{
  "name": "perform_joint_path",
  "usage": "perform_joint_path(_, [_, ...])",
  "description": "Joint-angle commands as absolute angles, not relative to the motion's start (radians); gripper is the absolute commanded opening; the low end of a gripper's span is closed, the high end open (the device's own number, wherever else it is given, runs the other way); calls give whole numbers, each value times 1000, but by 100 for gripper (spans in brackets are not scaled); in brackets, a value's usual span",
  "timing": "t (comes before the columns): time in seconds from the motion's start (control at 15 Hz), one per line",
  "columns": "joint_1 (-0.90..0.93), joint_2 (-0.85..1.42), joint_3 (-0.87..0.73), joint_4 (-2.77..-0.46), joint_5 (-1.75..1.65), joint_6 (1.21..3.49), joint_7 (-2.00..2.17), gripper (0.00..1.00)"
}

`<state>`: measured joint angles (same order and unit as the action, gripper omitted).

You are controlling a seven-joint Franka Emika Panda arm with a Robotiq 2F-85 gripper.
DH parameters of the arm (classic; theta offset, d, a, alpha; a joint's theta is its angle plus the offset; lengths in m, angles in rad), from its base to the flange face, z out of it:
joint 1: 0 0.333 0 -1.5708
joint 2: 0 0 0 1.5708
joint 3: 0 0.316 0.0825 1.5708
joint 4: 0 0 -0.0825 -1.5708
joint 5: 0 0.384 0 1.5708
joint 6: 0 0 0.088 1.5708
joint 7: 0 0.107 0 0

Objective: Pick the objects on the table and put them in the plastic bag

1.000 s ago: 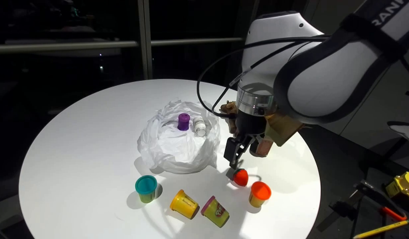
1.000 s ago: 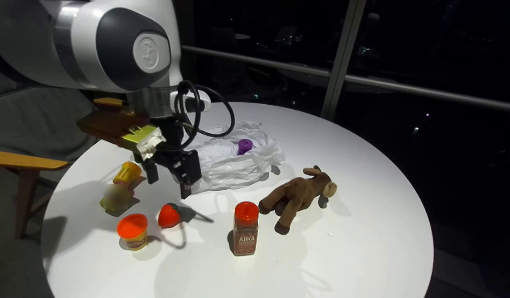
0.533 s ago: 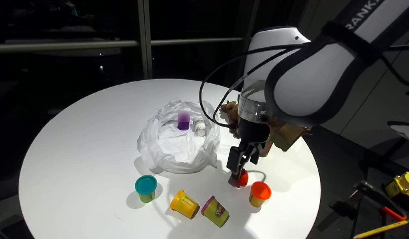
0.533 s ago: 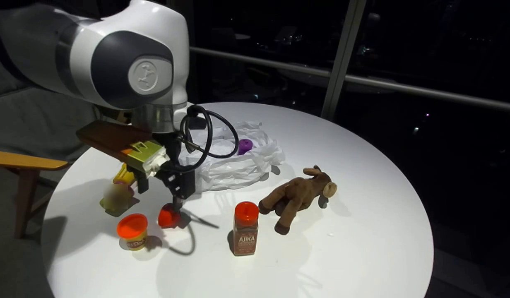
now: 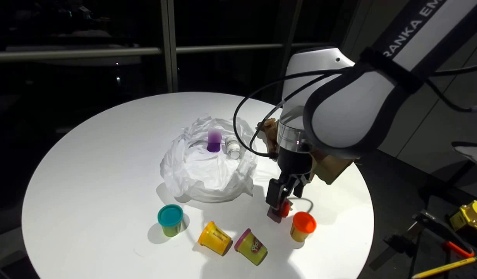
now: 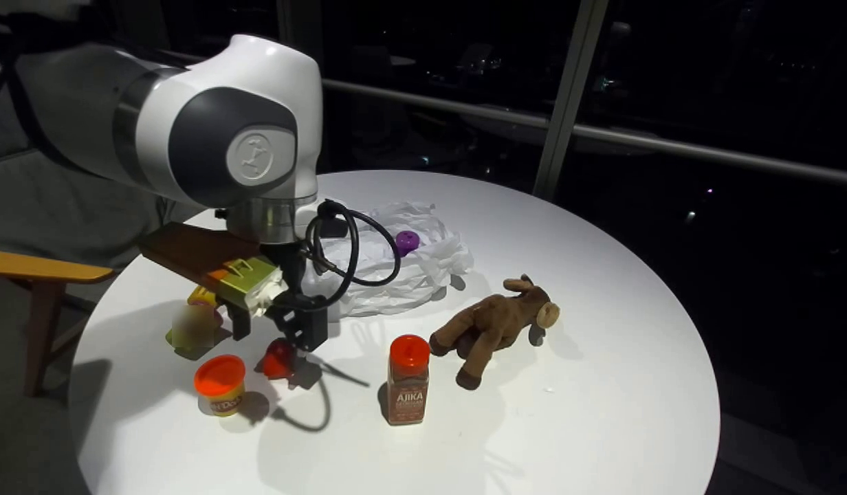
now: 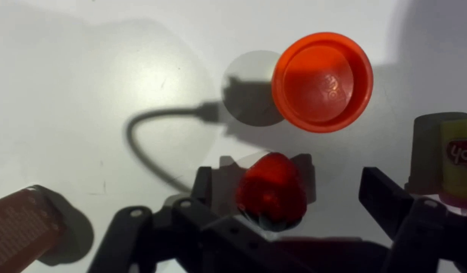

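Lying on the counter (image 6: 602,412), the red strawberry toy (image 7: 272,189) shows between the widely spread jaws of the gripper (image 7: 287,185), with a gap on either side. The arm (image 6: 224,144) slants in from above, bent so that the gripper points down, low over the counter. Just beside the toy stands an orange-lidded cup (image 7: 322,83); farther off, the plastic bag (image 5: 209,193) holds a purple container (image 6: 407,242) and a white bottle (image 5: 233,148).

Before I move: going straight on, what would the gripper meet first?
Likely the red toy strawberry, seen between the open jaws in the wrist view; depth is unclear, so they might reach the white tabletop beside it first.
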<state>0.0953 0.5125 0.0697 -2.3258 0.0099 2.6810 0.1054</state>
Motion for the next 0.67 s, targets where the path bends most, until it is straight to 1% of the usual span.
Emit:
perform_joint_path(0.0, [132,541,35,-2283,-4,2687,143,83])
perform_joint_path(0.07, [136,549,30,-2272,-5,2682,146,74])
perform_joint_path(0.13, [142,558,25,-2262,-7,2678,150,70])
perform_joint_path(0.2, [147,567,19,-2252,-9,2677,152,63])
perform_joint_path(0.27, [154,575,13,-2244,-14,2675,156,53])
perform_joint_path(0.47, [166,585,2,-2226,-15,2658,169,30])
perform_joint_path(0.53, [172,574,-4,-2227,-16,2644,179,26])
perform_joint_path(0.6, [168,556,-2,-2225,-5,2612,186,26])
